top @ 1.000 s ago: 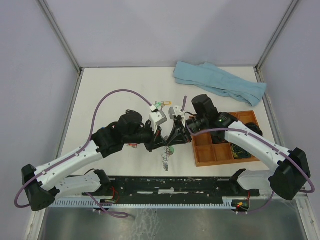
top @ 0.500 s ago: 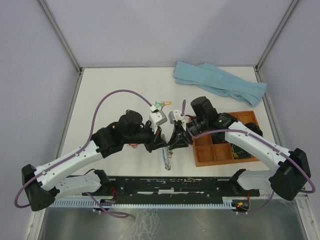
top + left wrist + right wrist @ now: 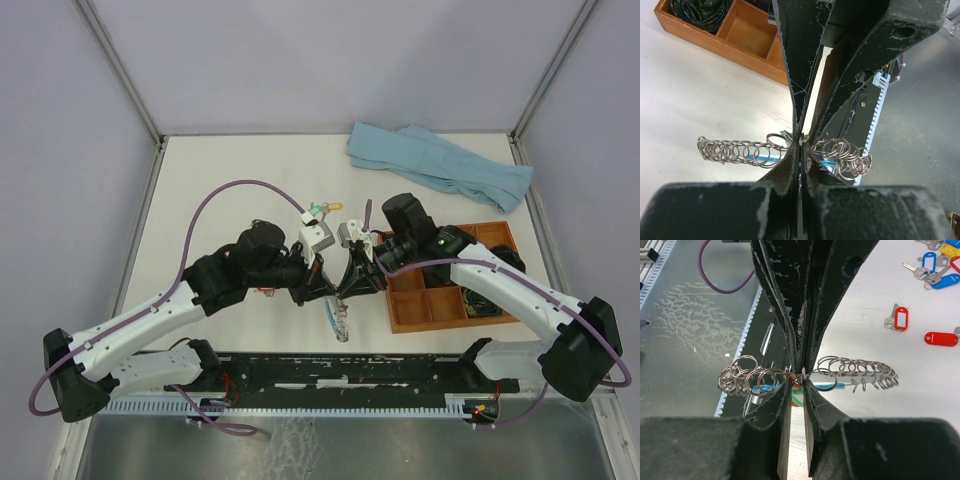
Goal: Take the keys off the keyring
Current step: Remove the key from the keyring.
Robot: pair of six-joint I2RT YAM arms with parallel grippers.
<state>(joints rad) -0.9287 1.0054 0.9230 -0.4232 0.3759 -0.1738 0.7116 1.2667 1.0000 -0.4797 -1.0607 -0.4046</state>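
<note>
Pinching the keyring [image 3: 340, 318] between them near table centre, the left gripper [image 3: 800, 148] and right gripper [image 3: 799, 378] each stand clamped shut on it, tip to tip. Within the last second the dangling loop has swung from 6 toward 5 o'clock, possibly as another tag works loose. Freed keys [image 3: 897, 318] lie at 2 o'clock in the right wrist view.

keyring [image 3: 338, 318] just a tiny blurry squiggle from above, middle buried behind the pinched fingertips [image 3: 792, 355] in both wrist views (red speck [image 3: 797, 382] there, no clue what), far-side keys [image 3: 935, 262] chopped by the frame edge, tray [image 3: 715, 42] cut off too
</note>
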